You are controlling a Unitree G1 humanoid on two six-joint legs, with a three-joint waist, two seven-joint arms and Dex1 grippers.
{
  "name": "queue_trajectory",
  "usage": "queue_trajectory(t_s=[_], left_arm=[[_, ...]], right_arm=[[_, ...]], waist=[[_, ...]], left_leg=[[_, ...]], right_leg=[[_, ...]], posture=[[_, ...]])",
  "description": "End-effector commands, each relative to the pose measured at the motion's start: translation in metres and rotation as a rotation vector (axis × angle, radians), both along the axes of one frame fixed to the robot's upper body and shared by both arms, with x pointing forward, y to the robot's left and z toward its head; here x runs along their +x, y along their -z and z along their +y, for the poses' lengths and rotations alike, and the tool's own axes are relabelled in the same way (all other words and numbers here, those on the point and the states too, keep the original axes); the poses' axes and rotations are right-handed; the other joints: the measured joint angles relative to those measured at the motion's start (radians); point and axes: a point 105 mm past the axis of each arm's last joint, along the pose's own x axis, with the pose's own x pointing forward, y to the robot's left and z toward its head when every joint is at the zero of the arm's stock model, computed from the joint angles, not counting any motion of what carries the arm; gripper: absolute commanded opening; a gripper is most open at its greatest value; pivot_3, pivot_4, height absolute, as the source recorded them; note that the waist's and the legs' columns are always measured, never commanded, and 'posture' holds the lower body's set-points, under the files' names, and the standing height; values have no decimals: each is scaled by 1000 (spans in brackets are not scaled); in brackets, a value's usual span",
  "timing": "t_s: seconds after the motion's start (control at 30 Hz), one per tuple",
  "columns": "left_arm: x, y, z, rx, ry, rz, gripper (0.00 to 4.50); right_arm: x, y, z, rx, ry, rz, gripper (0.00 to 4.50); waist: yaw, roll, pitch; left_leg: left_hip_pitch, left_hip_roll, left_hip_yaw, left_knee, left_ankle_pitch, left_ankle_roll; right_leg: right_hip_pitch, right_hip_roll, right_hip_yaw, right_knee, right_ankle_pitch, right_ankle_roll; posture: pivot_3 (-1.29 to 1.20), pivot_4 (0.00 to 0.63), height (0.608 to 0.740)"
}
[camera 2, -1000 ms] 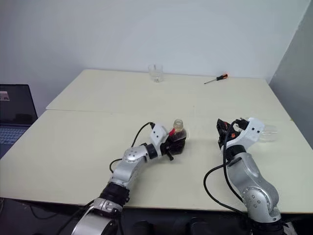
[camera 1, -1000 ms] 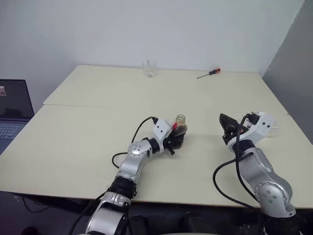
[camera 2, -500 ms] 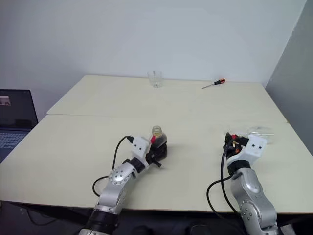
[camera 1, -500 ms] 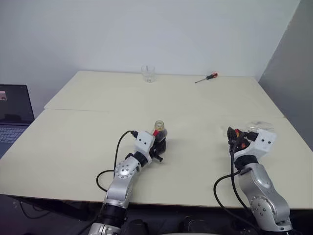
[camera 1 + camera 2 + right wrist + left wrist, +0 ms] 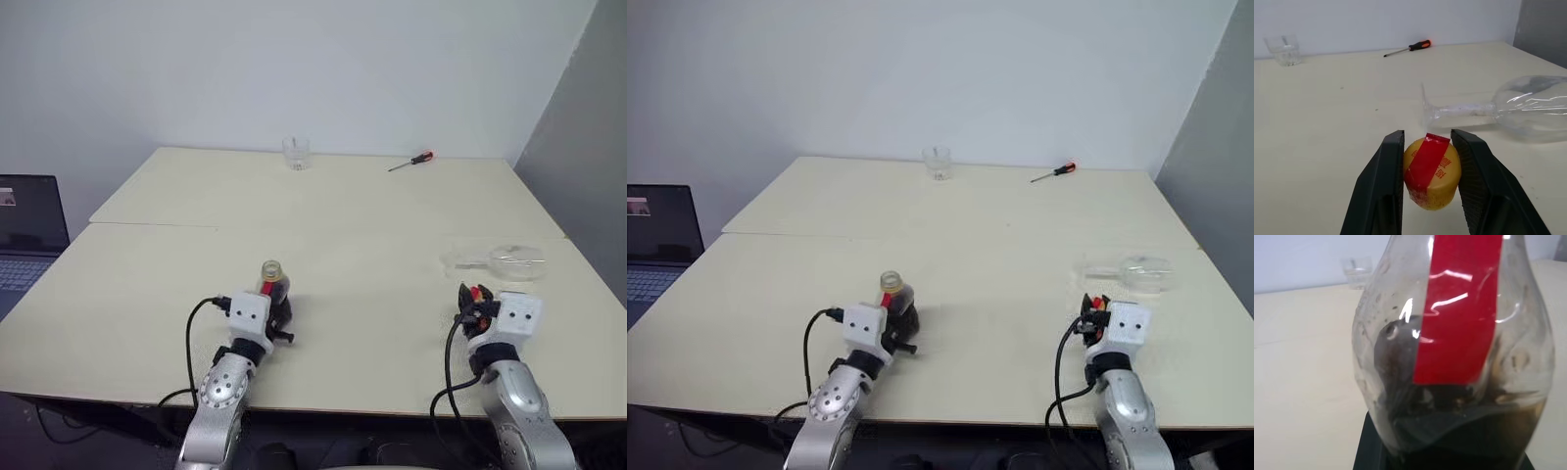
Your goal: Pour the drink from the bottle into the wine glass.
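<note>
The left tool (image 5: pixel 893 328) is clamped on the small squat clear plastic bottle (image 5: pixel 896 299), holding it upright just above the pale desk (image 5: pixel 999 245) near the front edge; the open neck points up, so the dark reddish-brown drink (image 5: pixel 1459 423), which fills only the lower body, cannot spill. The right tool (image 5: pixel 1426 161) grips the yellow screw cap with a red strip (image 5: pixel 1431 172) between its two black fingers (image 5: pixel 1383 186), which keeps the cap off the bottle. The clear stemmed wine glass (image 5: pixel 1498 110) lies on its side on the desk just beyond the right tool, touched by neither tool; in my judgement it must be stood upright before any pouring. A short clear tumbler (image 5: pixel 296 152) and a red-handled screwdriver (image 5: pixel 411 161) sit at the far edge, well apart from the work. Against the earlier frames, the left arm has drawn the bottle back and to the left, toward the desk's near edge, and the right tool has come down and back, level with the cap in its grip.
</note>
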Motion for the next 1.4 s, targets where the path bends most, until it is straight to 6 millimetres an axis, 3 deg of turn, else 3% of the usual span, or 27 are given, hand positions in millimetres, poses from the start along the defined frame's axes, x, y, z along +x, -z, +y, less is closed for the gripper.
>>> queue_trajectory(t_s=[0.03, 0.23, 0.27, 0.3, 0.37, 0.5, 0.57, 0.77, 1.03, 1.4], left_arm=[[76, -122, -178, 63, 1065, -154, 666], [75, -123, -177, 59, 1049, -159, 666], [75, -123, -177, 58, 1046, -159, 666], [75, -123, -177, 57, 1043, -159, 666], [75, -124, -177, 57, 1042, -160, 665], [76, -123, -177, 57, 1044, -162, 647], [77, -123, -177, 57, 1046, -162, 647], [79, -125, -177, 57, 1054, -167, 645], [82, -128, -178, 59, 1069, -176, 645], [84, -131, -180, 60, 1103, -185, 644]], right_arm=[[-21, -8, -135, 101, 654, 254, 1174], [-23, -6, -135, 89, 660, 254, 1174], [-23, -6, -135, 86, 663, 255, 1174], [-23, -5, -136, 84, 665, 256, 1174], [-23, -5, -136, 82, 666, 260, 1174], [-22, -5, -135, 87, 661, 267, 1174], [-21, -5, -135, 91, 659, 269, 1174], [-24, -7, -141, 99, 688, 272, 1174], [-38, -7, -159, 91, 800, 296, 1174], [-39, -2, -160, 116, 810, 334, 1174]], waist=[[0, 0, -2], [0, 0, -3], [1, -4, 10], [6, -2, 43], [8, 6, 70], [14, 20, 81], [17, 18, 83], [23, 13, 89], [30, 7, 100], [32, -2, 115]], left_leg=[[0, 0, 0, 0, 0, 0], [1, 0, 0, 0, -2, 0], [1, 0, 0, 0, -2, -1], [1, 0, -1, -1, -3, 0], [23, 0, -7, -2, -10, -8], [26, -6, -9, -2, -9, -5], [26, -17, -10, -3, -8, -4], [26, -19, -11, -2, -8, -3], [24, -19, -13, -2, -8, -3], [13, -19, -13, -1, -8, -2]], right_leg=[[0, 0, 0, 0, 0, -1], [0, -1, -1, 0, -2, -2], [0, -1, -2, 0, -2, -3], [-1, -1, -2, -1, -3, -5], [15, -9, -2, -1, -8, -13], [20, -15, 0, -1, -10, -9], [21, -15, -1, -1, -11, -6], [30, -17, -2, -1, -14, -1], [30, -17, -3, -2, -13, 0], [23, -17, -4, -3, -9, 9]], posture=[[0, 0, 740], [0, 0, 740], [0, 150, 740], [0, 150, 740], [0, 150, 740], [0, 150, 740], [0, 150, 740], [0, 150, 740], [0, 150, 740], [0, 150, 740]])
